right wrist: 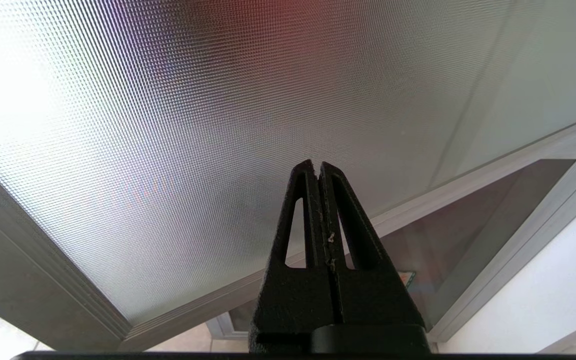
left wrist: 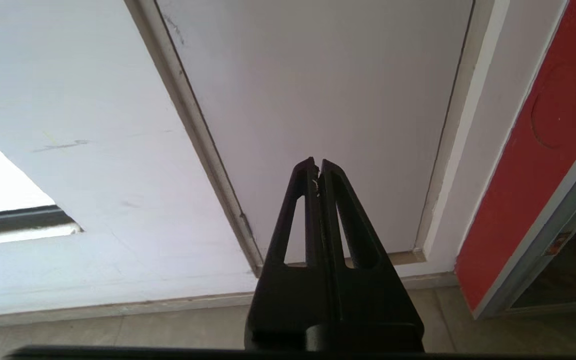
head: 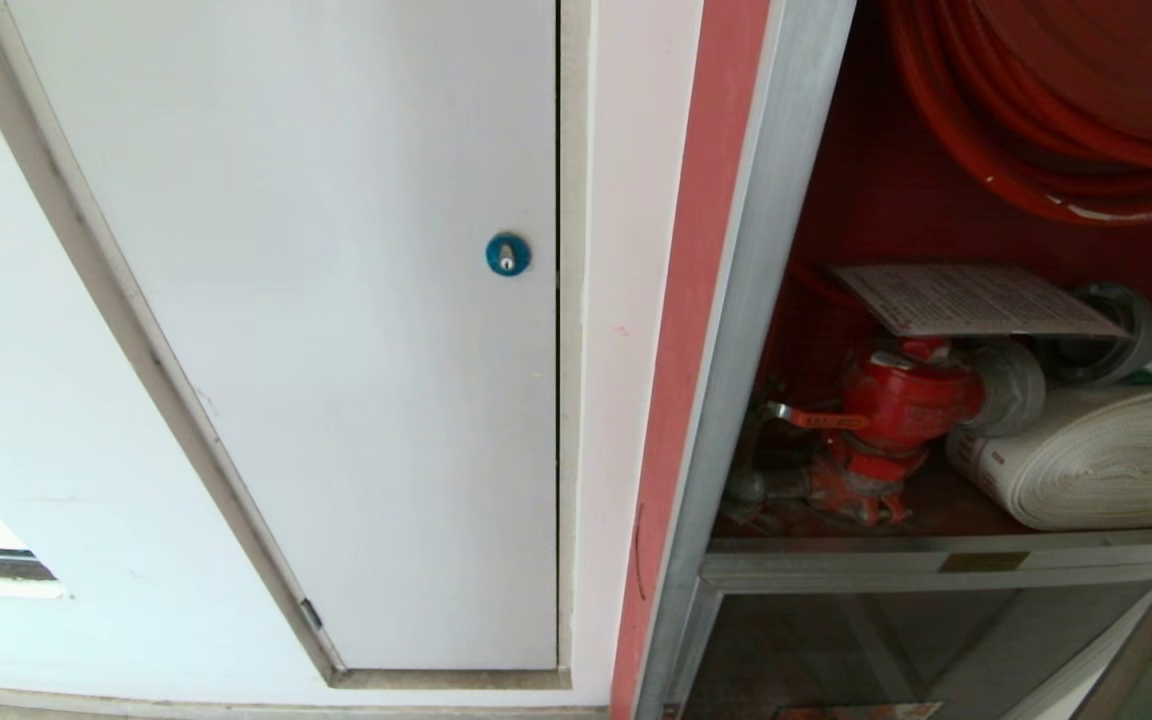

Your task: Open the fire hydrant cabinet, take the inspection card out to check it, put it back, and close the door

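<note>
Inside the fire hydrant cabinet [head: 836, 300], only the head view shows the inspection card [head: 976, 298]; both pincers closed, empty.

Neither arm shows in the head view (each gripper is seen only by its own wrist camera). The left gripper [left wrist: 318, 165] has its two black fingers [left wrist: 302, 210] pressed flat together along their whole length, with nothing between them. The right gripper [right wrist: 317, 166] is the same, fingers [right wrist: 348, 215] closed tip to tip and holding nothing.
</note>
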`<state>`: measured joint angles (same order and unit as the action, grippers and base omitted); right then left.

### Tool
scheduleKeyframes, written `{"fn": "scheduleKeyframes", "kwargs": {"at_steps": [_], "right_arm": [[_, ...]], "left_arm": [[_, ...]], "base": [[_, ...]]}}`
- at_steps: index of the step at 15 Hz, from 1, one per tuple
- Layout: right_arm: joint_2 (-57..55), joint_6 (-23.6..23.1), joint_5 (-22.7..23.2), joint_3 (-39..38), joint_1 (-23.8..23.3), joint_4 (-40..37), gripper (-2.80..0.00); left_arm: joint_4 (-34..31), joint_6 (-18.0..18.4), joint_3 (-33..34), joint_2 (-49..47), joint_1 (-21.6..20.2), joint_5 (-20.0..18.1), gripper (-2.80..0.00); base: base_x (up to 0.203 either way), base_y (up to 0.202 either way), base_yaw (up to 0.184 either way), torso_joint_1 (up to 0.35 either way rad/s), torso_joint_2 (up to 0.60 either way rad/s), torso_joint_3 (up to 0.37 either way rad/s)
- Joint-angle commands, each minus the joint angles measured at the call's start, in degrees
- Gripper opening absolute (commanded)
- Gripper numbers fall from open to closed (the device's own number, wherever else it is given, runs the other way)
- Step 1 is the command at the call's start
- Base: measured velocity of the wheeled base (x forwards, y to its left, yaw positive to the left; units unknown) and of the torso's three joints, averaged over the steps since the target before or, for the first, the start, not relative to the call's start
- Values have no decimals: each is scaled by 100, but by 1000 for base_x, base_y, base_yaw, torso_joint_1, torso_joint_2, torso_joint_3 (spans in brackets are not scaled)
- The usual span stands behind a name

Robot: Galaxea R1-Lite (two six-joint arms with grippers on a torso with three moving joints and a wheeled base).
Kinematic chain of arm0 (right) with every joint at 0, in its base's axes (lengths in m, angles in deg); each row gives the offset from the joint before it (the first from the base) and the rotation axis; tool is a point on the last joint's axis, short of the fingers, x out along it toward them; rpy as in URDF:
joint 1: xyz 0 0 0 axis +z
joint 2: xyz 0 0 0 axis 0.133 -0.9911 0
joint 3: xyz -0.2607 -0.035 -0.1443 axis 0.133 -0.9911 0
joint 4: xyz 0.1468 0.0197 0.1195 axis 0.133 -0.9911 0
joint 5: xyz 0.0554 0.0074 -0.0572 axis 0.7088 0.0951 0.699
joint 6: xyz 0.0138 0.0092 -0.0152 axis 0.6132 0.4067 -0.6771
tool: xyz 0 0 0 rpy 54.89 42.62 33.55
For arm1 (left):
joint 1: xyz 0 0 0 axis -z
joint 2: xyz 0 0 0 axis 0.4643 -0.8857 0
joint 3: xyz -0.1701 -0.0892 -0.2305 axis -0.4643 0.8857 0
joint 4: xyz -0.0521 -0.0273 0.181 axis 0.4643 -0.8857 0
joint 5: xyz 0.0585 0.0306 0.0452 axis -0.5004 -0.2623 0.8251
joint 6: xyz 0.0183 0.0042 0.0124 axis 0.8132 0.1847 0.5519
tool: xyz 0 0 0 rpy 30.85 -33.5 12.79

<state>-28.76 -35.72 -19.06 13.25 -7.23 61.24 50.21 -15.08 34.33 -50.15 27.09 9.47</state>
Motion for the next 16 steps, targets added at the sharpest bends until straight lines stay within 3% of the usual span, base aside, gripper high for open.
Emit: {"fn": "scheduleKeyframes", "kwargs": {"at_steps": [1,16], "right_arm": [[-9,0,4,0,2,1,-280],[-9,0,-4,0,2,1,-280]], "left_arm": [[-6,-254,13,-14,-4,-3,-280],[-6,-568,11,-14,-4,77,-280]], "base": [[0,0,0,0,0,0],[0,0,0,0,0,0]]}}
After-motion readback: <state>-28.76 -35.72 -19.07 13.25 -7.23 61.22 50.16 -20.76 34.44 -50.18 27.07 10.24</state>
